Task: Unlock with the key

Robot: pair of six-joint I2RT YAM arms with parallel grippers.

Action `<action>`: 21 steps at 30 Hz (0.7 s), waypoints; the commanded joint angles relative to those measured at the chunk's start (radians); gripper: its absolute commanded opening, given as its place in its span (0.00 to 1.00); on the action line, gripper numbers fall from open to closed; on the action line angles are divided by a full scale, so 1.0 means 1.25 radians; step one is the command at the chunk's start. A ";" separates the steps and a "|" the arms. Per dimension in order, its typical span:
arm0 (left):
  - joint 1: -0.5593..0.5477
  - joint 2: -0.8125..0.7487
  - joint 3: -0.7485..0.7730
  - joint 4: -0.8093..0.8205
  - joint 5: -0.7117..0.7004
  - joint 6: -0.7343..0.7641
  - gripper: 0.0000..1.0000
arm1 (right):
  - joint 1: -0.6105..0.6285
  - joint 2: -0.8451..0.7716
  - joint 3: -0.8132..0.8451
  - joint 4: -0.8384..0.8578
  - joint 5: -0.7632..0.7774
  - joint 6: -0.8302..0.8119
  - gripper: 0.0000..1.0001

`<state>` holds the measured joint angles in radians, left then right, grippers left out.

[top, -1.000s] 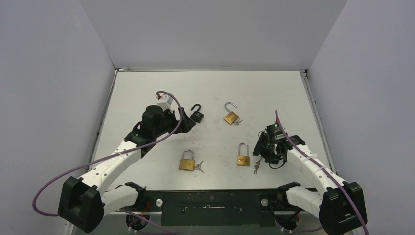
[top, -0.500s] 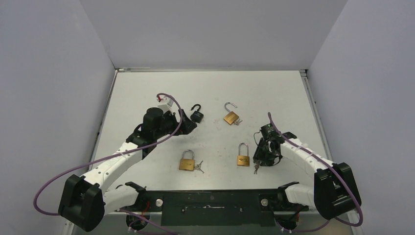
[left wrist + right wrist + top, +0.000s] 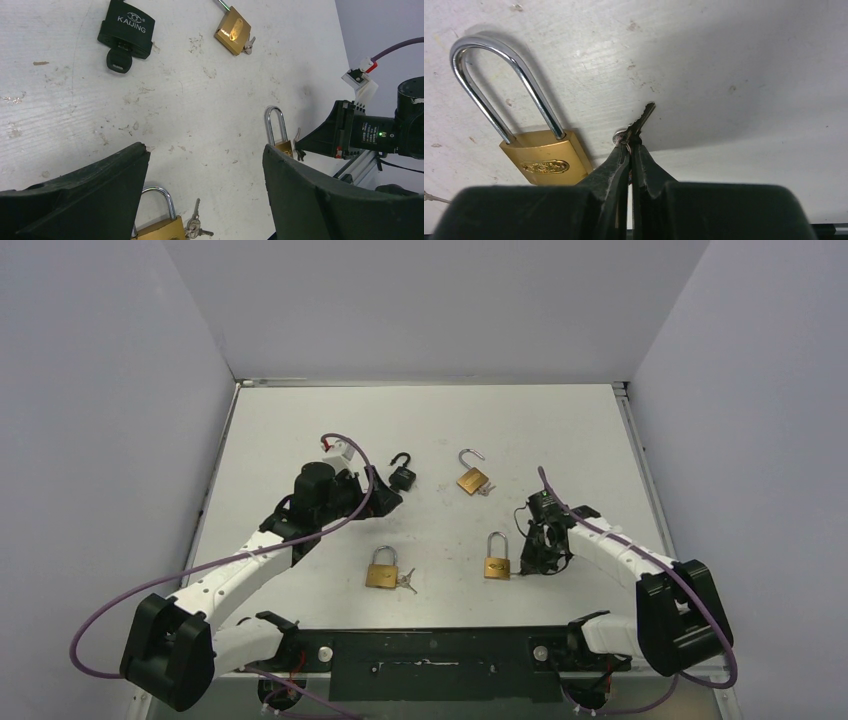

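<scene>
In the right wrist view a shut brass padlock [image 3: 544, 160] with a long steel shackle lies on the white table. Just right of it, my right gripper [image 3: 629, 145] is shut on the head of a small key [image 3: 640, 121], whose blade points up and away from the lock. From above, this gripper [image 3: 530, 565] sits close beside the same padlock [image 3: 497, 565]. My left gripper [image 3: 385, 495] hangs open over the table's middle left with nothing between its fingers [image 3: 300, 180].
A black padlock [image 3: 404, 477] with its shackle open lies at the back, a key in its base. An open brass padlock [image 3: 472, 478] lies to its right. Another shut brass padlock [image 3: 381, 574] with loose keys [image 3: 405, 582] lies near the front.
My right gripper has moved down and closed on the key that lay on the table. The left arm has hardly moved.
</scene>
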<state>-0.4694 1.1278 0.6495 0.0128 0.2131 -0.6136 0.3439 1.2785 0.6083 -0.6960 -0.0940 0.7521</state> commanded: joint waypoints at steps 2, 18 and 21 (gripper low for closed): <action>0.002 0.001 0.010 0.063 0.012 -0.028 0.81 | 0.025 0.002 0.004 0.054 0.072 -0.065 0.00; -0.001 0.081 0.045 0.271 0.194 -0.295 0.85 | 0.267 -0.214 0.132 0.322 -0.010 -0.219 0.00; -0.003 0.105 0.042 0.345 0.245 -0.359 0.86 | 0.276 -0.225 0.133 0.423 -0.100 -0.243 0.00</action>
<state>-0.4698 1.2331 0.6571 0.2508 0.4007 -0.9318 0.6701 1.0233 0.7372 -0.3962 -0.0677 0.5205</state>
